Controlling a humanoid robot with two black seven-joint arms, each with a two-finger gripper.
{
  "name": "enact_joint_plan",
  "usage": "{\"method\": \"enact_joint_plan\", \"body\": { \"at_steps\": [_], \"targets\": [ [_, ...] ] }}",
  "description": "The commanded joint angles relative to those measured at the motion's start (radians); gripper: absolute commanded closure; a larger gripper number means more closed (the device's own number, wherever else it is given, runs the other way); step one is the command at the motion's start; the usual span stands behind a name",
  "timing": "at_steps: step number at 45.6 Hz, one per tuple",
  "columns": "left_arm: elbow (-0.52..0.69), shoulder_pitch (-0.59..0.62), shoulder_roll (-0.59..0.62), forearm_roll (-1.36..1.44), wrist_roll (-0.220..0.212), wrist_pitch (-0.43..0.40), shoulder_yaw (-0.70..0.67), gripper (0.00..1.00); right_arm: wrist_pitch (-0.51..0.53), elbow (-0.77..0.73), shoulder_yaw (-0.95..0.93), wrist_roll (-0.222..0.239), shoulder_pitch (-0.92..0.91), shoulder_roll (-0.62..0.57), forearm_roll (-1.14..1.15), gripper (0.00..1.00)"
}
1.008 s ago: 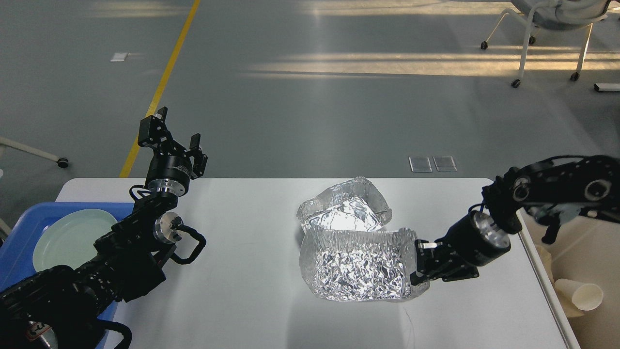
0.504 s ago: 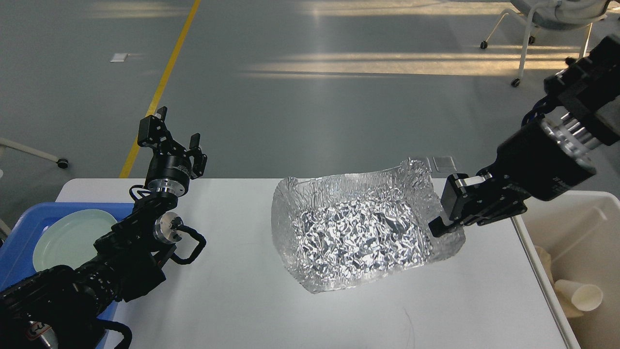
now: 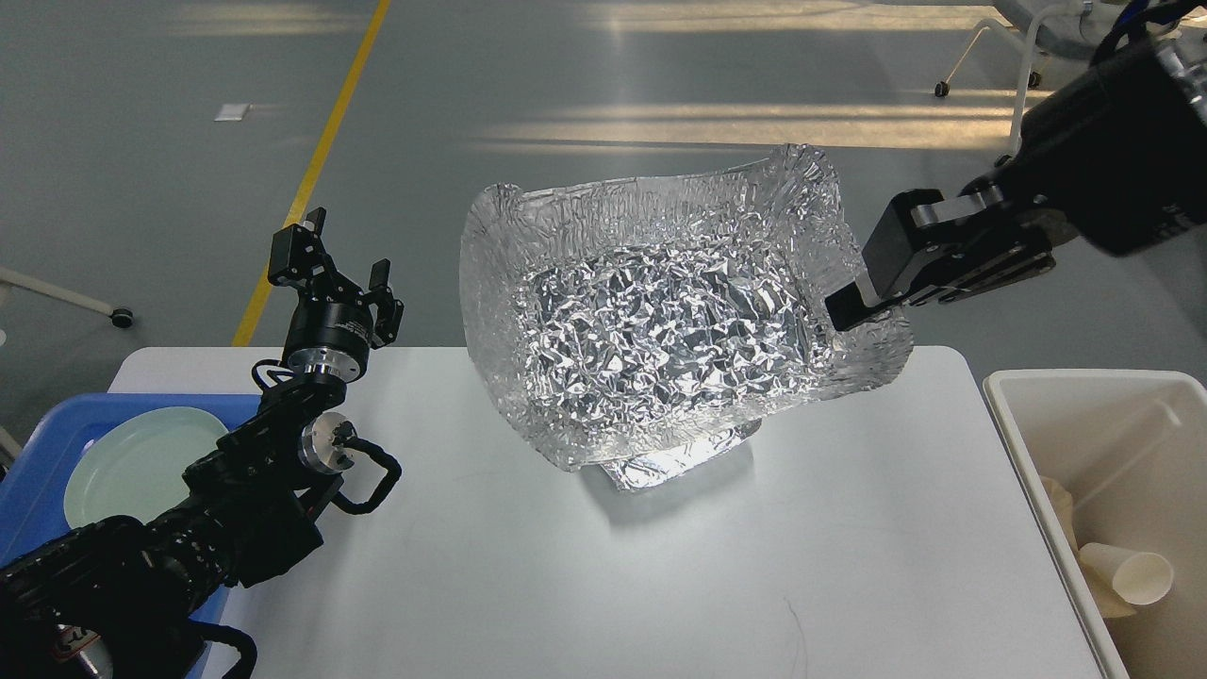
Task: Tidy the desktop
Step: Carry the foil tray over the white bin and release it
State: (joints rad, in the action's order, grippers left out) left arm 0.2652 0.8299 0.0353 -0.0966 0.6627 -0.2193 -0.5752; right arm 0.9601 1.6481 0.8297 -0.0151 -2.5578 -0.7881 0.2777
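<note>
Foil tray [image 3: 660, 349] in our right gripper [image 3: 853, 302], lifted above the desktop [image 3: 849, 566]

At nine o'clock a plate [image 3: 141, 462] sits in the blue tray [image 3: 42, 443]; our left gripper [image 3: 335, 269] hangs released. We judge tidying partway: a second foil tray [image 3: 674, 462] waits at centre, the bin [image 3: 1094, 424] with cups [image 3: 1127, 575] at three o'clock. Grey floor, yellow line [image 3: 311, 170], chair [image 3: 1028, 57] beyond.

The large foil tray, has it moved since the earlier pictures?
Yes. The large foil tray, held by the right claw, has risen off the desktop, now overlapping its far edge; a smaller foil tray stays below.
</note>
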Motion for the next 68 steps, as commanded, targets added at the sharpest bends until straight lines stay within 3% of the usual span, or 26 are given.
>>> {"method": "enact_joint_plan", "body": {
  "at_steps": [1,16,24,33,49,51,55,60,68],
  "targets": [
    [0.0,0.0,0.0,0.0,0.0,0.0,0.0,0.0,0.0,-0.076,0.046,0.003,0.086,0.007,0.012,1.0],
    [0.0,0.0,0.0,0.0,0.0,0.0,0.0,0.0,-0.027,-0.573,0.068,-0.002,0.563,0.03,0.193,1.0],
    [0.0,0.0,0.0,0.0,0.0,0.0,0.0,0.0,-0.159,-0.703,0.074,-0.003,0.734,0.029,0.305,1.0],
    [0.0,0.0,0.0,0.0,0.0,0.0,0.0,0.0,-0.357,-0.746,0.101,-0.003,0.88,0.024,0.488,1.0],
    [0.0,0.0,0.0,0.0,0.0,0.0,0.0,0.0,-0.71,-0.978,0.403,-0.005,1.074,0.102,0.554,1.0],
    [0.0,0.0,0.0,0.0,0.0,-0.002,0.0,0.0,-0.745,-1.004,0.439,-0.005,1.094,0.105,0.551,0.89],
    [0.0,0.0,0.0,0.0,0.0,0.0,0.0,0.0,-0.811,-1.016,0.47,-0.003,1.127,0.104,0.549,0.5],
    [0.0,0.0,0.0,0.0,0.0,0.0,0.0,0.0,-0.833,-1.015,0.474,-0.003,1.134,0.102,0.548,0.17],
    [0.0,0.0,0.0,0.0,0.0,0.0,0.0,0.0,-0.834,-1.013,0.476,-0.003,1.134,0.099,0.546,0.12]
  ]
}}
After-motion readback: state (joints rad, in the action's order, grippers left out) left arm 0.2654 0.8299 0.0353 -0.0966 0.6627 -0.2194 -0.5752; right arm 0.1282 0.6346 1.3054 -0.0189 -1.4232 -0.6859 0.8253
